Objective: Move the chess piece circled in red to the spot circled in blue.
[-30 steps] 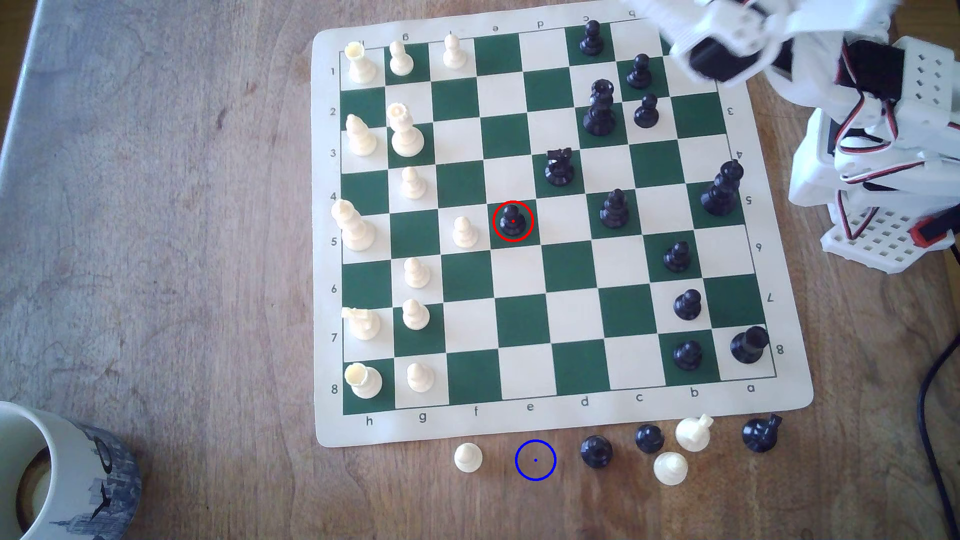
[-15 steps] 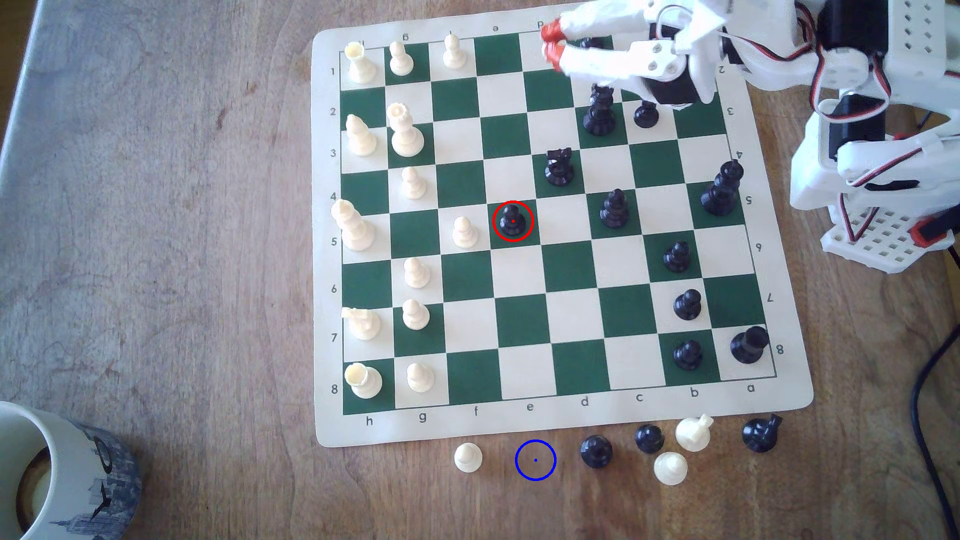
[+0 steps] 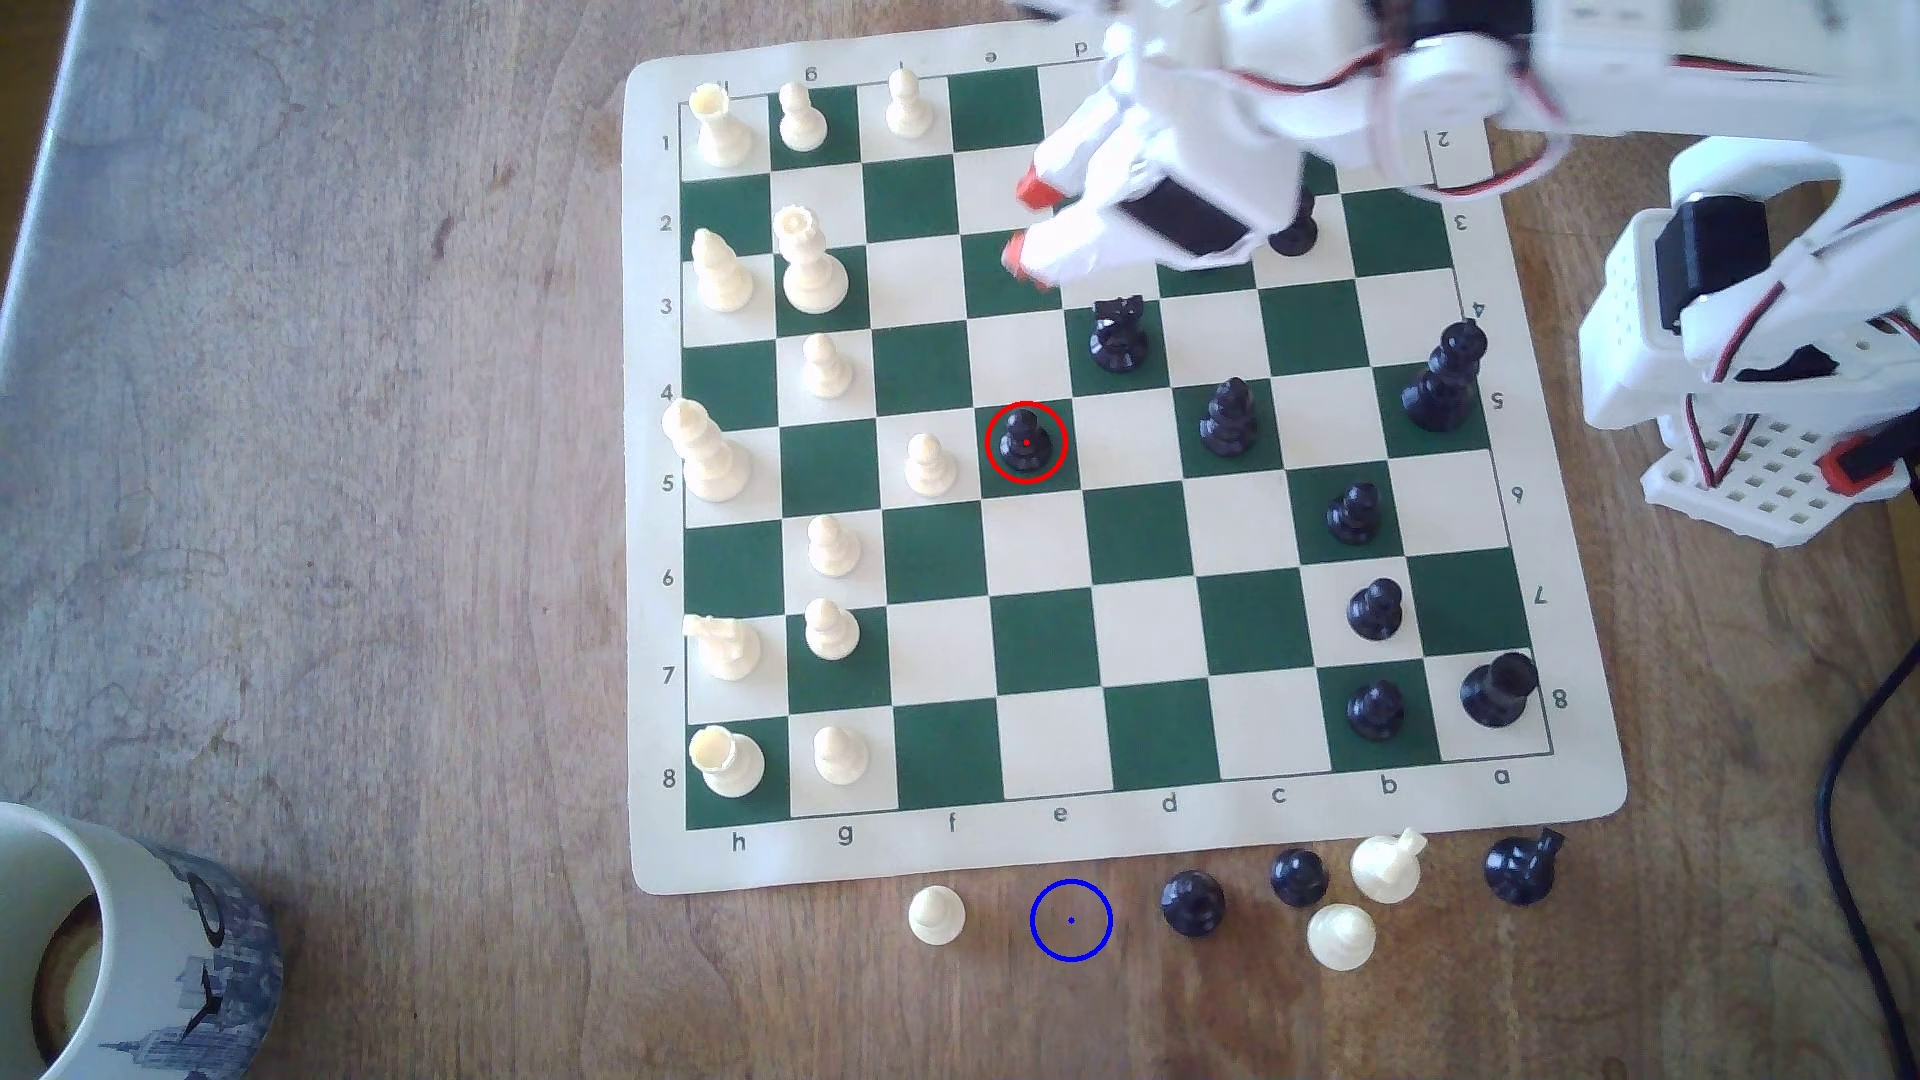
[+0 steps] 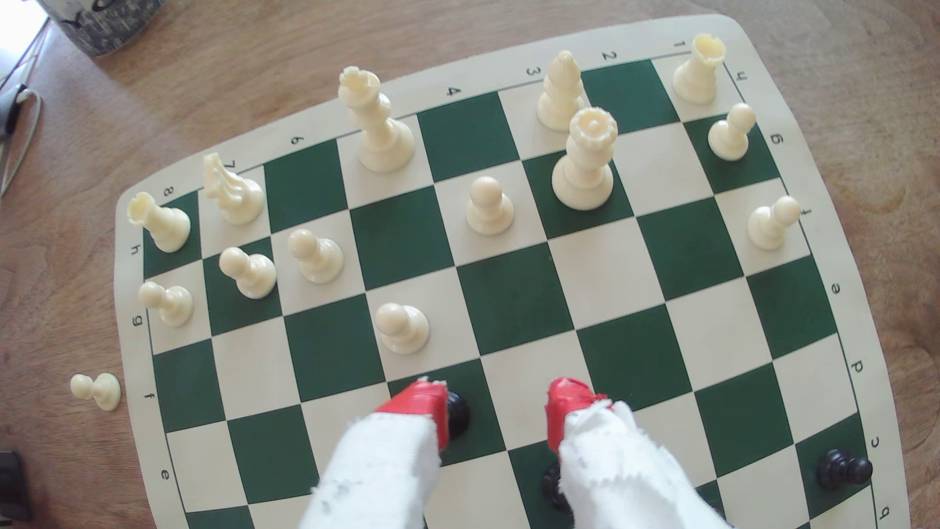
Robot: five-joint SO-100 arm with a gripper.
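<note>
Upright on a green square near the chessboard's [image 3: 1579,789] middle, the black pawn [image 3: 1025,440] is glossy, ball-headed, with a flared base, ringed in red; a cream pawn [image 3: 928,464] stands just beside it. Up the board, the gripper [image 3: 1023,223] hovers, red-tipped jaws parted and empty. Off the board, the blue ring [image 3: 1071,920] marks bare wood.

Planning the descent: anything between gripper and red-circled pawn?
Exterior view: bare squares between the gripper and the black pawn; black knight stands just off the line.

A home, likely: wooden table [image 3: 312,467], chess mat [image 3: 1122,841], patterned mug [image 3: 135,935].
</note>
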